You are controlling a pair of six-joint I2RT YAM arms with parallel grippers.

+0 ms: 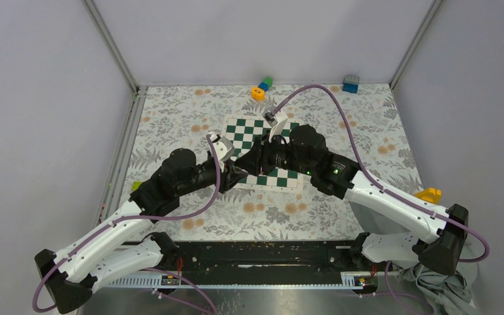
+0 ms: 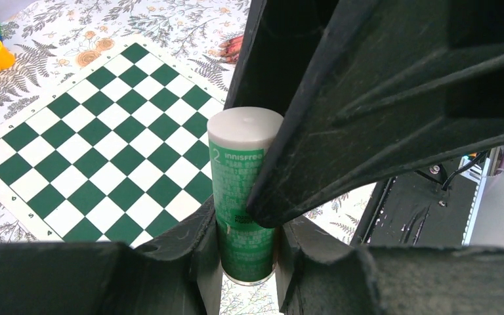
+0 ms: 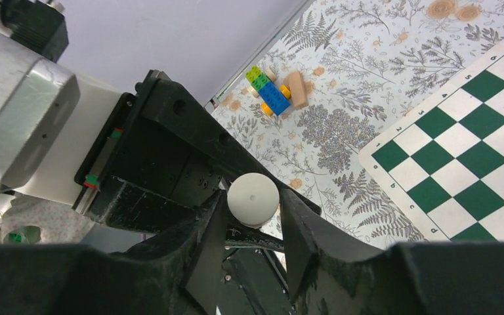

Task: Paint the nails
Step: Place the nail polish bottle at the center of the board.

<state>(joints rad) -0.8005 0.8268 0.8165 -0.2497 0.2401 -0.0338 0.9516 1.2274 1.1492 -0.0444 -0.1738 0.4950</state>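
The left gripper (image 2: pixel 248 252) is clamped on a green bottle (image 2: pixel 241 190) over the near side of the chessboard (image 2: pixel 98 144). The bottle's white cap (image 3: pixel 252 199) points straight into the right gripper (image 3: pixel 254 209), whose fingers flank it; I cannot tell if they grip. The nails (image 2: pixel 234 46), a reddish patch mostly hidden, lie just off the chessboard's right edge, under the right arm. Uncapping probably comes first.
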